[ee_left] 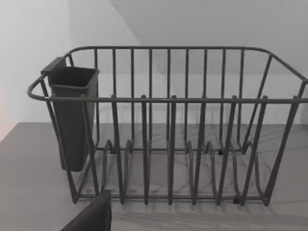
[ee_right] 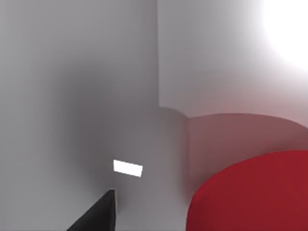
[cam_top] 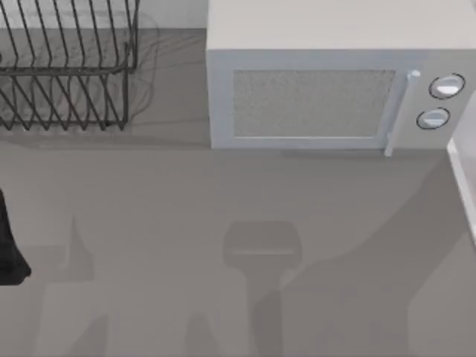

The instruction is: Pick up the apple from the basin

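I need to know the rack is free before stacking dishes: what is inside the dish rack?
In the left wrist view the wire dish rack holds no dishes between its dividers. A dark cutlery cup hangs at one end; the cup's inside is hidden by its walls.

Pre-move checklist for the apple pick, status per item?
1. Apple located: ok. The apple sits close in front of the right wrist camera, inside pale basin walls.
2. Right hand on the apple: cannot tell; one dark finger shows beside it, apart from it.
3. Right hand open: cannot tell.
4. Left arm out of the way: ok. It is at the table's left edge, facing the dish rack.
5. Microwave door shut: ok.
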Motion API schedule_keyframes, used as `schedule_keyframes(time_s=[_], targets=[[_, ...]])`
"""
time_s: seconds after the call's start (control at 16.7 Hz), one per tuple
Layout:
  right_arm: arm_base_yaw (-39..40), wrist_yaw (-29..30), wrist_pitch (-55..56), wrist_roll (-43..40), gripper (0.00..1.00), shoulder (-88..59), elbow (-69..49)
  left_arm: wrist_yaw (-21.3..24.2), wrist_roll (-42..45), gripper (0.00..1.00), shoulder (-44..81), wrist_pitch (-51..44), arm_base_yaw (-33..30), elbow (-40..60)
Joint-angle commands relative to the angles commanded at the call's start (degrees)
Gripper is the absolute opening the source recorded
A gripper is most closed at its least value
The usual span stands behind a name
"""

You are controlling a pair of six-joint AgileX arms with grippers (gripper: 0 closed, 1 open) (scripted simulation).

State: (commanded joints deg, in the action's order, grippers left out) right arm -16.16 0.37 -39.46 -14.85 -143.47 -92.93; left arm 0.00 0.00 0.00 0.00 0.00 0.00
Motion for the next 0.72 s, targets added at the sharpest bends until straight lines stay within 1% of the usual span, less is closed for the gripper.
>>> schedule_keyframes(time_s=[0.18,0.72], targets=[[0.0,0.0,0.0,0.0,1.0,0.0,0.0,0.0,0.0,1.0,0.0,0.0,0.0,0.0],[0.0,0.0,0.0,0.0,0.32,0.0,0.0,0.0,0.0,1.0,0.0,0.0,0.0,0.0]])
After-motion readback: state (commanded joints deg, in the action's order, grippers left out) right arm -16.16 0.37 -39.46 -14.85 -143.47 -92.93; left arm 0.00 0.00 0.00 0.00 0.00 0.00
